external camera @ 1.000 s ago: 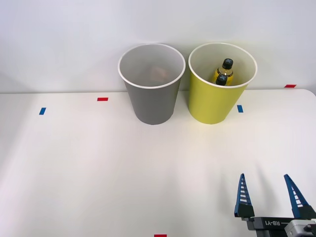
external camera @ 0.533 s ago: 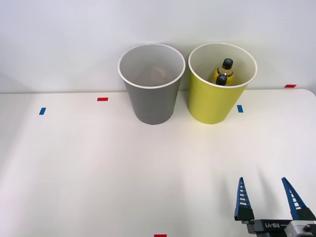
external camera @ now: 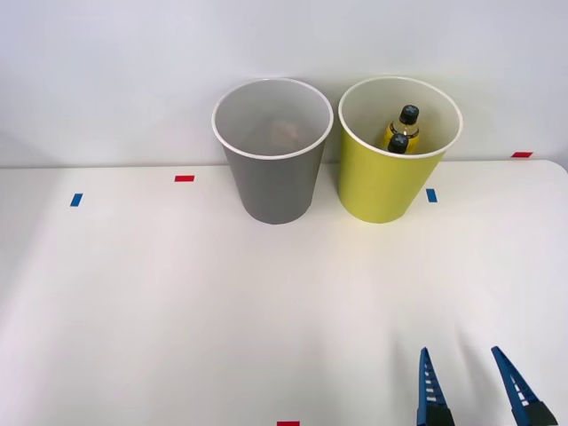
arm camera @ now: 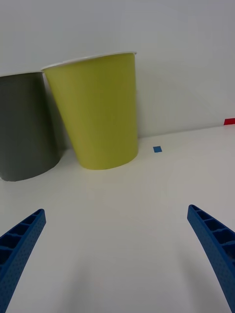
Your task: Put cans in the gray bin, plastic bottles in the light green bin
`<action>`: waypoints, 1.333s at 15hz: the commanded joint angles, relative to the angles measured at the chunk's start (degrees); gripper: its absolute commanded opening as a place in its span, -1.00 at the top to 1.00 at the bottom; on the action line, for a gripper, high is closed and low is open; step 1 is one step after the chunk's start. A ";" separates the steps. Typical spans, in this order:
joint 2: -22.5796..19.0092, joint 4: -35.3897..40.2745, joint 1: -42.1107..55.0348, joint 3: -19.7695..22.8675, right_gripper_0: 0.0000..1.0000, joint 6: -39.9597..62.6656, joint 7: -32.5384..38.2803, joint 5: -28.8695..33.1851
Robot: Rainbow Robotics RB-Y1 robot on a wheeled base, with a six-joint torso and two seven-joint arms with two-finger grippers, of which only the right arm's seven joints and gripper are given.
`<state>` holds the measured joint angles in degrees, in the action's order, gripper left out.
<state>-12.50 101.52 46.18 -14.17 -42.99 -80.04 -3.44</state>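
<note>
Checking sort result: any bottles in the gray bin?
No, both black-capped plastic bottles stand inside the light green bin; the gray bin holds none that can be seen.

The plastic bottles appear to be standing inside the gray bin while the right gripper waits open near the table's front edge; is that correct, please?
Not quite: the front view shows the plastic bottles inside the light green bin, not the gray bin. The right gripper is indeed open near the front edge.

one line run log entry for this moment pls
right gripper: open, empty, low over table | plastic bottles: both in light green bin | gray bin: contents unclear | stage: sorting looks done
</note>
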 commanded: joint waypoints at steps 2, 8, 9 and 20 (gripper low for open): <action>-0.94 0.08 4.62 -0.95 -1.00 -3.85 -0.99 0.98; 0.38 0.08 8.57 -1.30 -1.00 -7.28 -2.48 1.24; 0.82 0.00 8.66 -1.30 -1.00 -7.19 -2.75 1.33; 1.78 -0.44 8.57 -2.97 -1.00 -6.49 -3.80 3.26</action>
<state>-10.72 101.10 54.77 -17.13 -49.51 -83.84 -0.18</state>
